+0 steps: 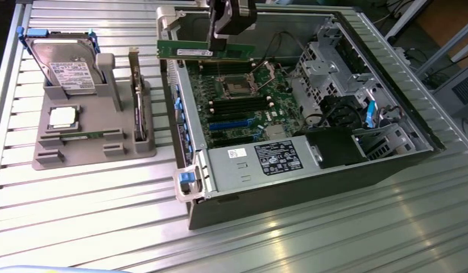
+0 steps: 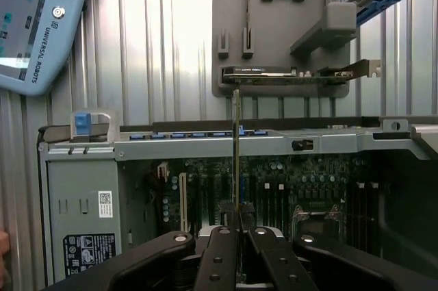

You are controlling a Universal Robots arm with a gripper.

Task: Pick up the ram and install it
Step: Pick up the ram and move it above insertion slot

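My gripper (image 1: 219,44) is shut on the ram (image 1: 190,51), a long green stick with a white label. It holds the stick level, on its long edge, in the air above the far part of the open computer case (image 1: 218,170). Below it lie the motherboard's (image 1: 245,96) black memory slots (image 1: 226,69), beside the processor socket (image 1: 239,86). In the wrist view the ram (image 2: 236,147) shows edge-on as a thin line rising from between the black fingers (image 2: 220,250), over the motherboard (image 2: 287,188).
A grey holder (image 1: 93,136) on the exterior view's left carries a hard drive (image 1: 63,62), a silver processor chip (image 1: 63,116) and an upright card (image 1: 136,108). A teach pendant (image 2: 34,24) lies on the ribbed table. The case's power supply (image 1: 256,162) is nearest the camera.
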